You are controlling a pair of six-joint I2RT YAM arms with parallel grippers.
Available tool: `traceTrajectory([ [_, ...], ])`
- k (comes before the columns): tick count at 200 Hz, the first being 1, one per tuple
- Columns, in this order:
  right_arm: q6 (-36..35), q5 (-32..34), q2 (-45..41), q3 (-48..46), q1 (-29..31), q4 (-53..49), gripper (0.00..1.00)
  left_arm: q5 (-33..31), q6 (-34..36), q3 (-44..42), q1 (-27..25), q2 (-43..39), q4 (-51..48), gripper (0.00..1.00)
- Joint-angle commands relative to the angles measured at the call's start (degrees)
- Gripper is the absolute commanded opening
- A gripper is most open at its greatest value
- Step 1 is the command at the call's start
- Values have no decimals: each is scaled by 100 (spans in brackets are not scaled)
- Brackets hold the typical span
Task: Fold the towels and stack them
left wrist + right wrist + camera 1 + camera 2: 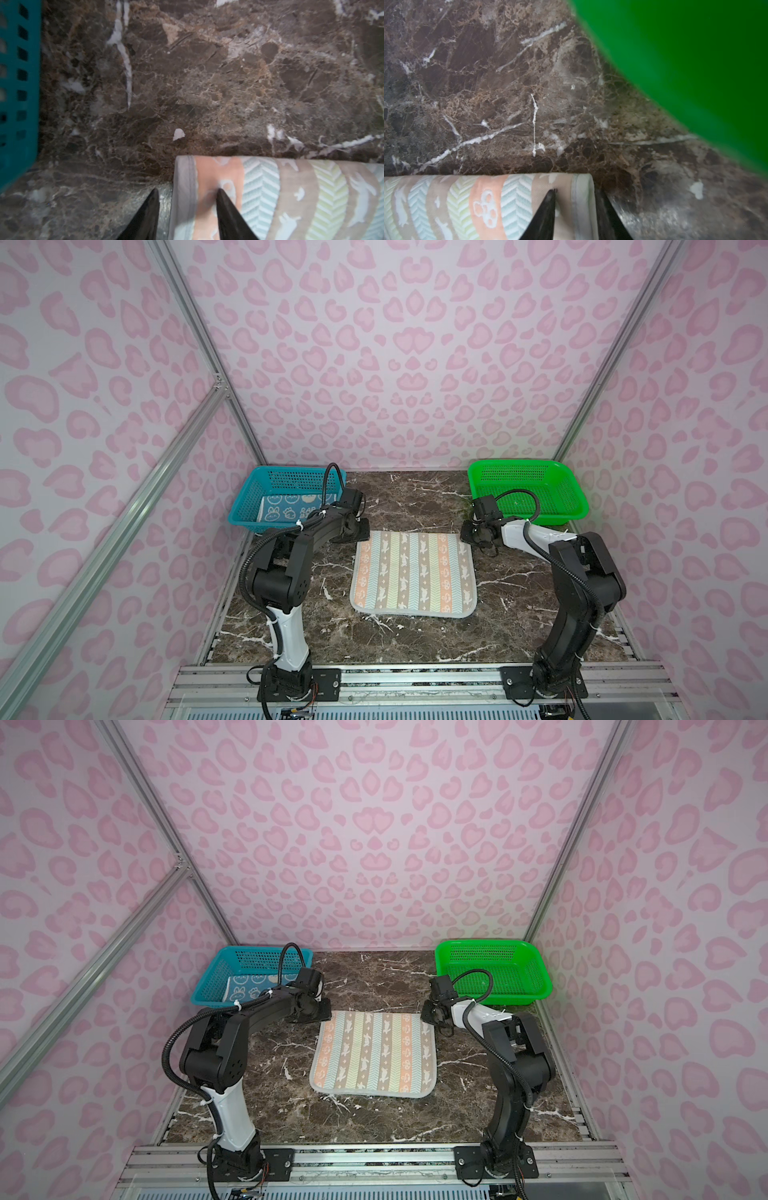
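Observation:
A pale chevron-striped towel [413, 572] [374, 1052] lies flat in the middle of the marble table. My left gripper [358, 533] [187, 190] is at its far left corner, open. One finger rests on the orange stripe and the other on bare table beside the hem [182, 187]. At the far right corner my right gripper [467, 537] [576, 191] is partly open at the towel's hem [583, 199], which lies between its fingers. A blue towel [291, 510] [249, 990] with rabbit print lies in the blue basket.
The blue basket [249, 497] [18, 83] stands at the back left, close to the left gripper. A green basket [573, 497] [685, 62] stands at the back right, just behind the right gripper. Patterned walls enclose the table on three sides.

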Motion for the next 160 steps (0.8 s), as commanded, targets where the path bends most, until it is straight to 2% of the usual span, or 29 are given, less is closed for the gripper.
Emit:
traceTrajectory([
  [1,-17,128,116,110,46,7,33,-4,52,46,12,86,39,44],
  [17,-10,127,146,167,56,16,33,-12,47,76,31,126,46,45],
  [45,-50,236,157,244,71,-46,33,82,34,189,53,163,70,58],
  [82,-69,232,279,268,79,-63,33,120,-1,407,64,377,52,57],
  [122,-211,431,320,364,139,-108,26,132,-3,584,64,603,38,37],
  [141,-290,461,350,424,145,-151,20,125,-22,588,75,646,50,20],
  [151,-325,448,366,431,145,-142,15,140,-9,599,76,657,44,4],
  [160,-357,435,375,437,149,-146,12,153,-26,596,85,646,45,3],
])
